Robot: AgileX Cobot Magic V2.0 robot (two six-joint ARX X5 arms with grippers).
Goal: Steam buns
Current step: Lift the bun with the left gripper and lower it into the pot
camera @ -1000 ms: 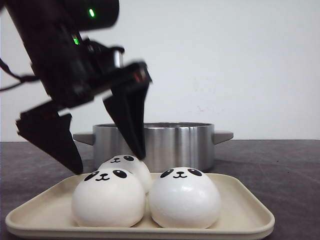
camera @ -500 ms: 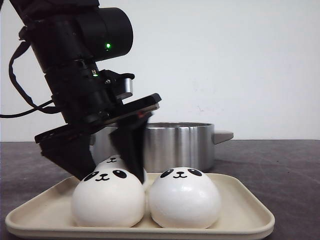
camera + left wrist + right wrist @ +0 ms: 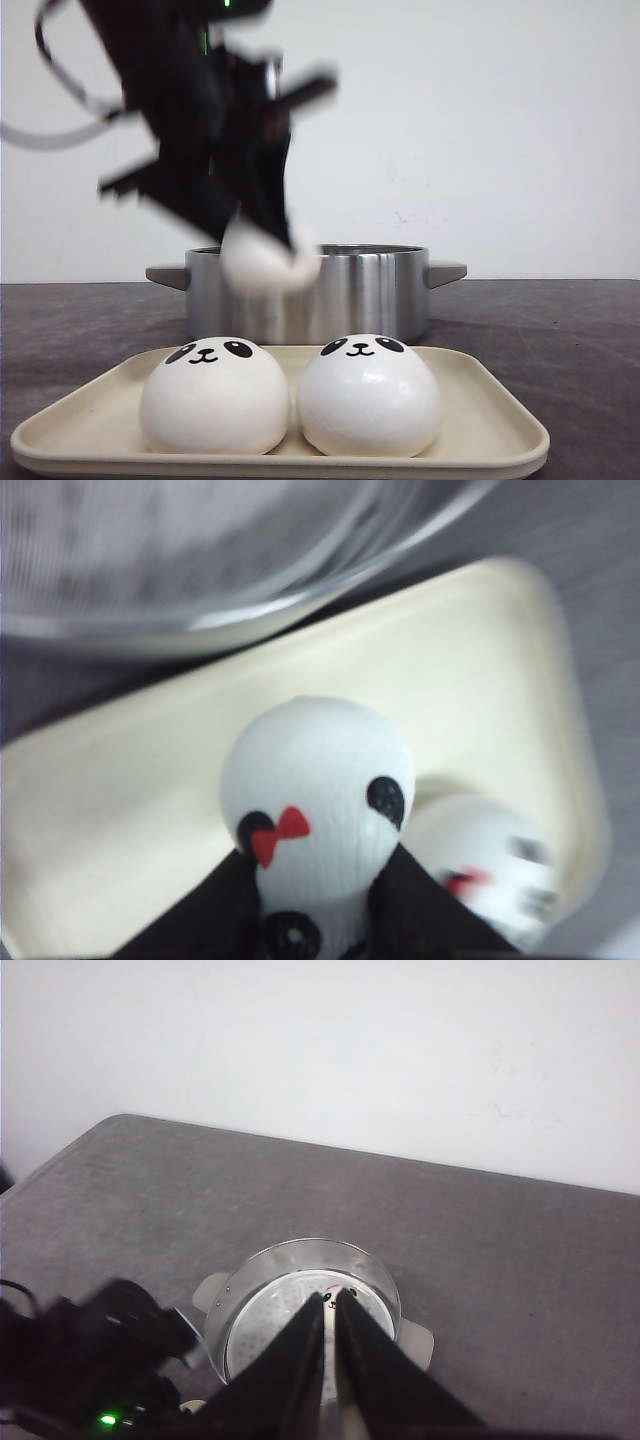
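Gripping a bun between its fingers, the left claw is blurred above the tray; two buns sit below, pot behind. Right claw nearly closed, empty.

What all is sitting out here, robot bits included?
Buns on the tray: two, white with panda faces, side by side.
Lifted bun: one, white with a red bow, held in the air in front of the pot.
Tray: one, cream, nearest the camera.
Pot: one, shiny steel with two handles, behind the tray.
Table: one, dark grey.
Left hand: black, shut on the lifted bun.
Right hand: black, fingers together, high above the pot.
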